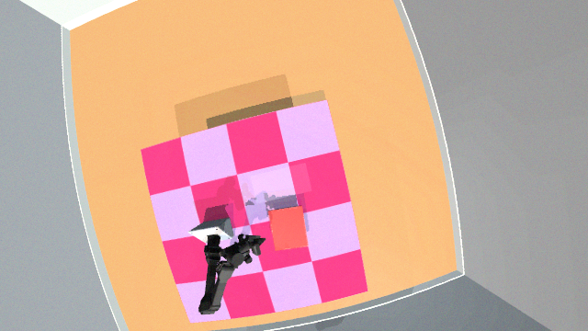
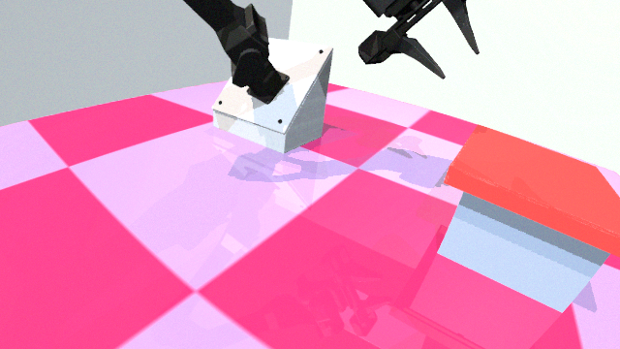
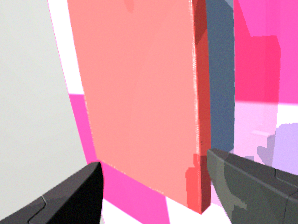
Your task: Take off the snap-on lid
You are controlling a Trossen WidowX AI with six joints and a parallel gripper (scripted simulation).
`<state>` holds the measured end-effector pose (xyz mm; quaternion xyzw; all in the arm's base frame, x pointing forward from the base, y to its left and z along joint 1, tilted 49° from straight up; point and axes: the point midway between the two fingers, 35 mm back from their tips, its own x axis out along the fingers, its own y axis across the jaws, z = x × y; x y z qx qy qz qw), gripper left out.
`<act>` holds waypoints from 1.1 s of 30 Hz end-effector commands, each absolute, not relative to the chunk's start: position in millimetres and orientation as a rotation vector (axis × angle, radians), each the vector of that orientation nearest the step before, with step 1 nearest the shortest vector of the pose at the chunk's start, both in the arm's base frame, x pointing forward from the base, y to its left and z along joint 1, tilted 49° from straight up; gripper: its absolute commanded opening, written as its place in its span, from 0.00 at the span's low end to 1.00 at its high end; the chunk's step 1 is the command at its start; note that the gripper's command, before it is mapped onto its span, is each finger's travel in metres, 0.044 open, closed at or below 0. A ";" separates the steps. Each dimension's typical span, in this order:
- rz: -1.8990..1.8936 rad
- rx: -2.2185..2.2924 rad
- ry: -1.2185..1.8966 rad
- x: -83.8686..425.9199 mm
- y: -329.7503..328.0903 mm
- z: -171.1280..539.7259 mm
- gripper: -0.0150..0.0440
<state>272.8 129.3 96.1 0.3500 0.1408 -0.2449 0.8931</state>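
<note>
The red lid sits flat on top of the pale blue-grey storage box and overhangs its walls. My gripper is open partway, with nothing between its fingers. It hangs in the air, left of the lid in the top view, and higher than the lid in the exterior view. In the wrist view the lid's near corner shows between the fingertips, with the right tip close beside its edge in the picture. Whether they touch is not clear.
The arm's white and grey sloped mount stands to the left of the box. The table has a pink and lilac checkered top with faint reflections and shadows. Pale walls stand around the orange floor.
</note>
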 end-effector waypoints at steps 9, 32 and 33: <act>-0.511 0.692 0.256 274.1 125.1 93.5 0.65; -0.514 0.694 0.259 295.8 86.2 56.6 0.65; -0.515 0.694 0.259 297.2 85.8 56.0 0.65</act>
